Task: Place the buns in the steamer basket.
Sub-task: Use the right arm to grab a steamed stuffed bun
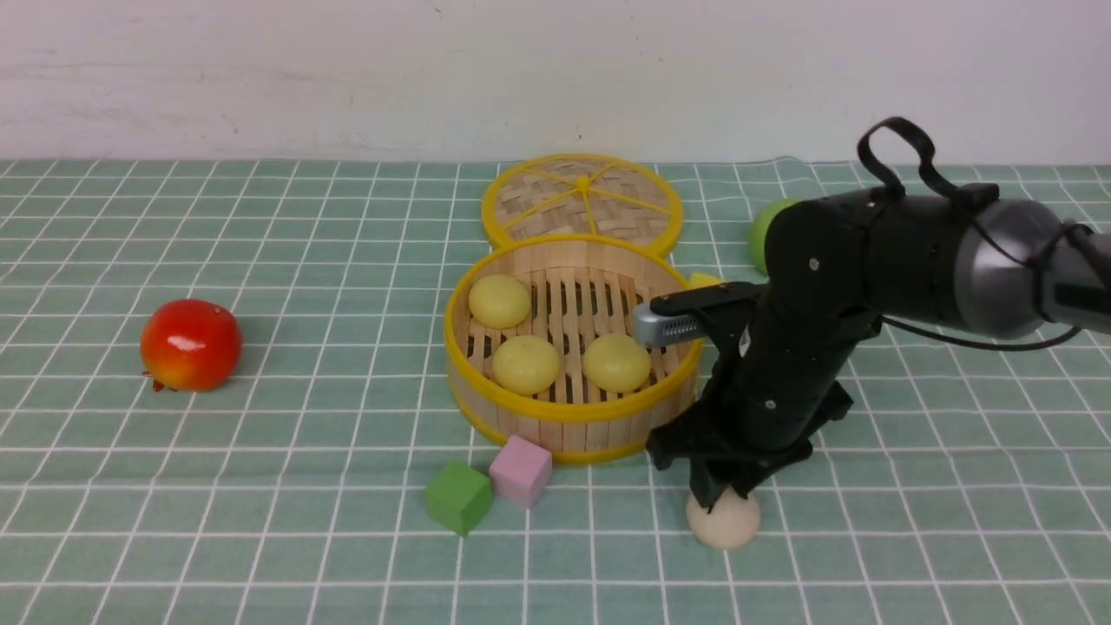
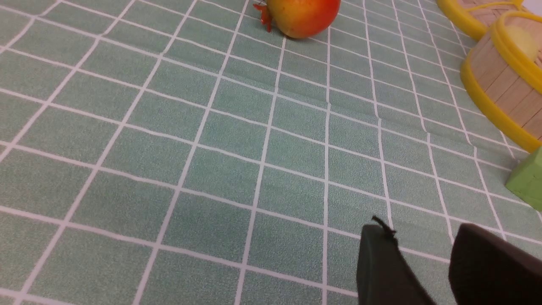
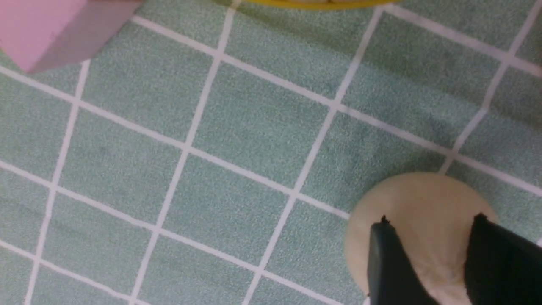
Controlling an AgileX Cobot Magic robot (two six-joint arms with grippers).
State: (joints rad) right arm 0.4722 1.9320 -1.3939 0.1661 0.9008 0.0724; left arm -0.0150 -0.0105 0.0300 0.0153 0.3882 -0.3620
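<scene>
The steamer basket (image 1: 568,410) stands mid-table and holds three pale yellow buns (image 1: 499,300) (image 1: 526,364) (image 1: 615,361). A cream bun (image 1: 729,525) lies on the cloth in front of the basket's right side. My right gripper (image 1: 722,496) points down onto it. In the right wrist view its two black fingers straddle this bun (image 3: 423,199), and the gripper (image 3: 432,220) pinches the soft top, which wrinkles between them. My left gripper (image 2: 423,228) shows only in its wrist view, open over bare cloth with nothing between the fingers. The basket wall (image 2: 499,84) is off to its side.
The woven lid (image 1: 581,198) lies behind the basket. A red-orange fruit (image 1: 191,344) sits far left. A green cube (image 1: 457,496) and a pink cube (image 1: 521,470) lie at the basket's front. A green apple (image 1: 764,230) and a yellow cube (image 1: 701,279) are partly hidden behind my right arm.
</scene>
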